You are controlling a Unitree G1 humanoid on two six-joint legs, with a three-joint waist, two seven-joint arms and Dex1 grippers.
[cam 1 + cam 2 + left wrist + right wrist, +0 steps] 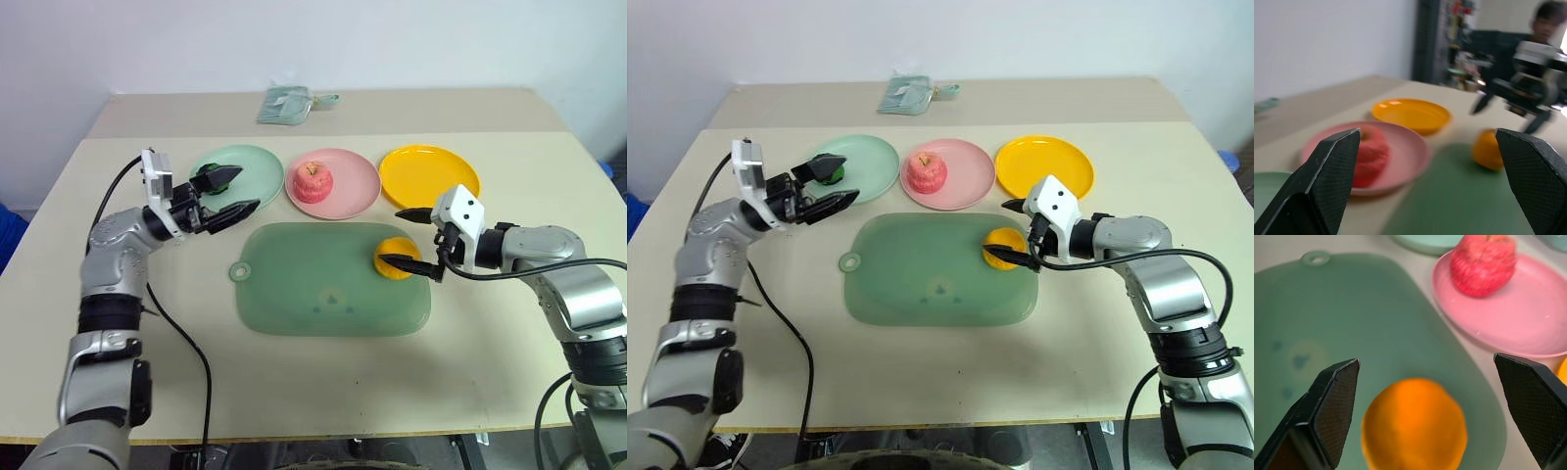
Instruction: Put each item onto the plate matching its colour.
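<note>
The dark green ball (207, 181) lies on the mint green plate (250, 162) at the back left. My left gripper (242, 191) hangs open and empty just in front of it, pointing right. On the pink plate (348, 196) sits the pink-red apple (313, 181). Beside it, the yellow plate (429, 174) has nothing on it. The orange fruit (397, 258) rests on the right end of the green mat (313, 284). My right gripper (389, 235) is open beside it from the right, and in the right wrist view the fruit (1414, 428) lies between the fingers (1332, 406).
A pale green dustpan (286, 103) lies at the table's far edge. The mat has a small hole tab (240, 270) at its left end. A cable trails from my left arm over the table's left front. A person (1547, 19) stands beyond the table in the left wrist view.
</note>
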